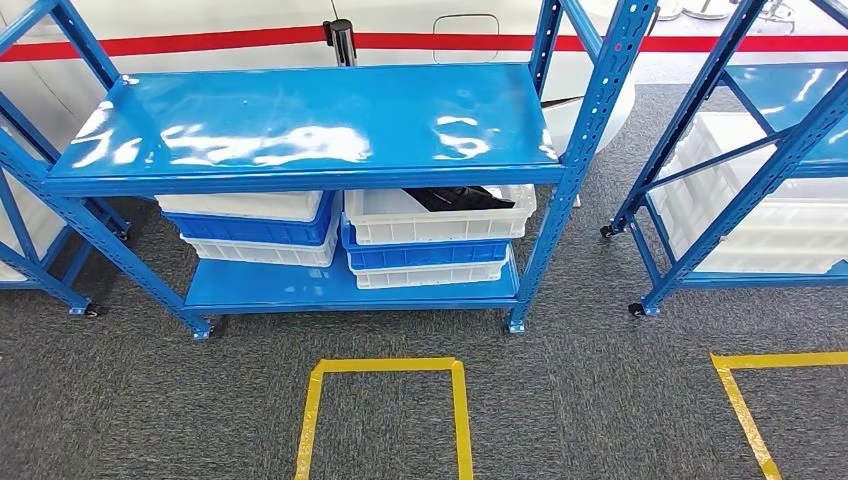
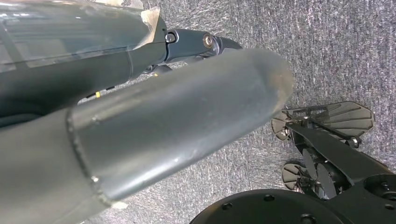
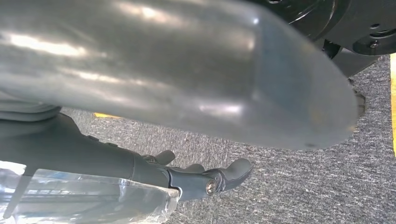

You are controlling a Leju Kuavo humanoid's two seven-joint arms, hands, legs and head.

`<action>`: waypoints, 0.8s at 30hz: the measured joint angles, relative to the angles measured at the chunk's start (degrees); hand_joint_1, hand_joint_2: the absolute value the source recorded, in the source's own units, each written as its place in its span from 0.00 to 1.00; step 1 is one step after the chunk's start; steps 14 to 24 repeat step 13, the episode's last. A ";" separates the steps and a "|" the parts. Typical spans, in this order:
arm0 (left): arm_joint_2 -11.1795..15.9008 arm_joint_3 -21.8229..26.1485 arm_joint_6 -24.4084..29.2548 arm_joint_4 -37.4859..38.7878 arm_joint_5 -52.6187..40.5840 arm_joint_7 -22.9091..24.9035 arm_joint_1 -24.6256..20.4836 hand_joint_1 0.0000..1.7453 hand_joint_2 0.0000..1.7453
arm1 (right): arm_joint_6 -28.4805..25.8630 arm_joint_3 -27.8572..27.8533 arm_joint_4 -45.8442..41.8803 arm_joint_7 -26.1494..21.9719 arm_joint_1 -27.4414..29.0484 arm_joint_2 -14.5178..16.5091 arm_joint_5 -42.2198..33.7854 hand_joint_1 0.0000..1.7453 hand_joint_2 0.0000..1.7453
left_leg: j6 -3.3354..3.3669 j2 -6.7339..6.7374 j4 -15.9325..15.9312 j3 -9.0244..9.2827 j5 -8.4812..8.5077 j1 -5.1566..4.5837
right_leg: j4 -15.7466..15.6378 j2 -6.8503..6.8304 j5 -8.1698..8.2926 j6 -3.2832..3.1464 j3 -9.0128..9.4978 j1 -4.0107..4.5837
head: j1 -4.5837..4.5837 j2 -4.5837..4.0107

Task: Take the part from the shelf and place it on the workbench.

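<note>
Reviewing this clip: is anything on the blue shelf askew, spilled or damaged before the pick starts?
Nothing stands out. The blue shelf stands square with a bare top. On its lower level the white and blue bins sit in two fairly even stacks, and a dark part lies inside the top right bin. No spill or damage shows.

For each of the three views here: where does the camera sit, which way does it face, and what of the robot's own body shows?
Head view: high on the body, facing forward and down at the blue shelf, white and blue bins, a dark part in the top right bin, yellow floor tape.
Left wrist view: behind the hanging left hand, facing the carpet.
Right wrist view: behind the hanging right hand, facing the carpet.
Shared: both wrist views show grey carpet and fingers holding nothing.
</note>
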 joint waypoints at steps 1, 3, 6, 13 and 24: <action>0.01 -0.01 0.00 -0.01 0.00 0.00 0.00 0.00 0.00 | 0.00 -0.01 -0.02 -0.01 0.00 0.00 0.00 0.00 0.00 | 0.00 0.00 0.00 0.00 0.00 0.00 | 0.00 0.00 0.00 0.00 0.00 0.00 | 0.00 0.00; 0.02 -0.01 0.00 -0.04 0.00 0.00 0.01 0.00 0.00 | 0.01 -0.03 -0.03 -0.01 0.00 0.00 0.00 0.00 0.00 | 0.00 0.00 0.00 0.00 0.00 0.00 | 0.00 0.00 0.00 0.00 0.00 0.00 | 0.00 0.01; 0.02 -0.01 0.00 -0.14 0.00 0.00 0.03 0.00 0.00 | 0.01 -0.04 -0.04 -0.01 0.01 0.00 0.00 0.00 0.00 | 0.00 0.00 0.00 0.00 0.00 0.00 | 0.00 0.00 0.00 0.00 0.00 0.00 | 0.00 0.01; 0.02 -0.03 0.00 -0.29 0.00 0.02 0.07 0.00 0.00 | 0.01 -0.09 -0.06 -0.02 0.03 0.00 0.02 0.00 0.00 | 0.00 0.00 0.00 0.00 0.00 0.00 | 0.00 0.00 0.00 0.00 0.00 0.00 | 0.00 0.00; 0.02 -0.03 0.00 -0.29 0.00 0.02 0.07 0.00 0.00 | 0.01 -0.09 -0.06 -0.02 0.03 0.00 0.02 0.00 0.00 | 0.00 0.00 0.00 0.00 0.00 0.00 | 0.00 0.00 0.00 0.00 0.00 0.00 | 0.00 0.00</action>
